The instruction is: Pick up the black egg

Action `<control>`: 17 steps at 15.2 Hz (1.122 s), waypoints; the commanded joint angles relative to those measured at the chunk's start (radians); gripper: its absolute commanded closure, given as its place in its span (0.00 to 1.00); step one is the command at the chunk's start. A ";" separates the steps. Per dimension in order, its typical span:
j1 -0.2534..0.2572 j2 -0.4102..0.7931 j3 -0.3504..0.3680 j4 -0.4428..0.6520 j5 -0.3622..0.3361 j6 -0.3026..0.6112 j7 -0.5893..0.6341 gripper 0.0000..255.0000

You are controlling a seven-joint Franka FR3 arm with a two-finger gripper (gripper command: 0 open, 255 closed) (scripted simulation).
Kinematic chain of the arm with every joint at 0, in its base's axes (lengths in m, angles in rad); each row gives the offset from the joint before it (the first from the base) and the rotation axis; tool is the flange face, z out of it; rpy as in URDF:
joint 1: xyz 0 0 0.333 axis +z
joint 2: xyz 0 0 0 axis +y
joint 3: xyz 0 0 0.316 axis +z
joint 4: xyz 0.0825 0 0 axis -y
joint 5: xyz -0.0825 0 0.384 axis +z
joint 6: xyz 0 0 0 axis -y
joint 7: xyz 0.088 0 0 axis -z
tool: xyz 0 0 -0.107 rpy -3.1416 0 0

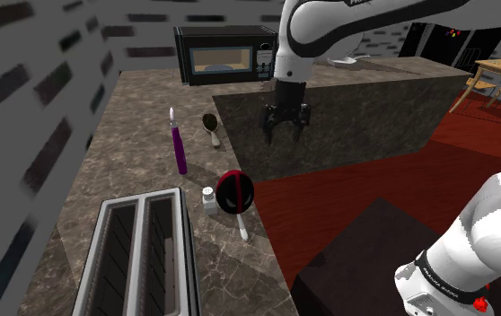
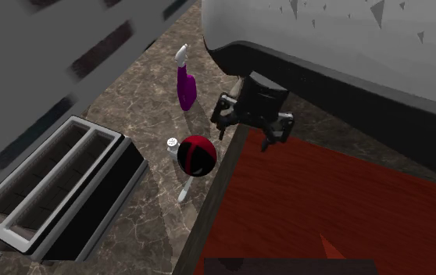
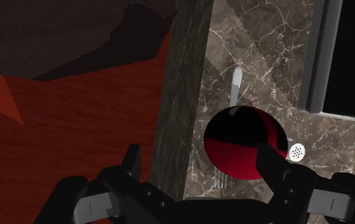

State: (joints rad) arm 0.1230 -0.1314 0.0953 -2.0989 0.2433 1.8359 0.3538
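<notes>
On the counter (image 1: 132, 117) stand 2 things that can hold others: a toaster (image 1: 141, 260) with 2 long slots, dark inside, and a microwave (image 1: 226, 54) with its door closed and a tan interior showing through the window. The gripper (image 1: 286, 130) hangs above the counter's edge, its fingers (image 3: 133, 167) released and well apart, clasping nothing. The egg (image 3: 246, 143), black with red bands, lies on the counter below the fingertips and off to 1 side of them. In the wrist view 1 fingertip overlaps it, but the shoulder view and the second exterior view show a gap between them. The egg rests on a pale fork (image 3: 235, 86), whose handle and tines stick out from under it. A small white shaker (image 3: 297, 151) stands just beside the egg, on the side away from the fingers. A purple-handled knife (image 1: 180, 144) lies well apart from the fingers. White lettering on the arm's black band (image 1: 442, 283) is too small to read.
</notes>
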 commanded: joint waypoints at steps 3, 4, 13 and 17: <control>0.025 0.136 0.024 0.099 0.064 0.007 0.047 0.00; 0.031 0.171 0.030 0.125 0.078 0.008 0.058 0.00; 0.060 0.366 0.059 0.257 0.152 0.039 0.104 0.00; 0.063 0.390 0.060 0.228 0.156 0.089 0.086 0.00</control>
State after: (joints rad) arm 0.1849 0.2516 0.1548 -1.8643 0.3979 1.9112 0.4443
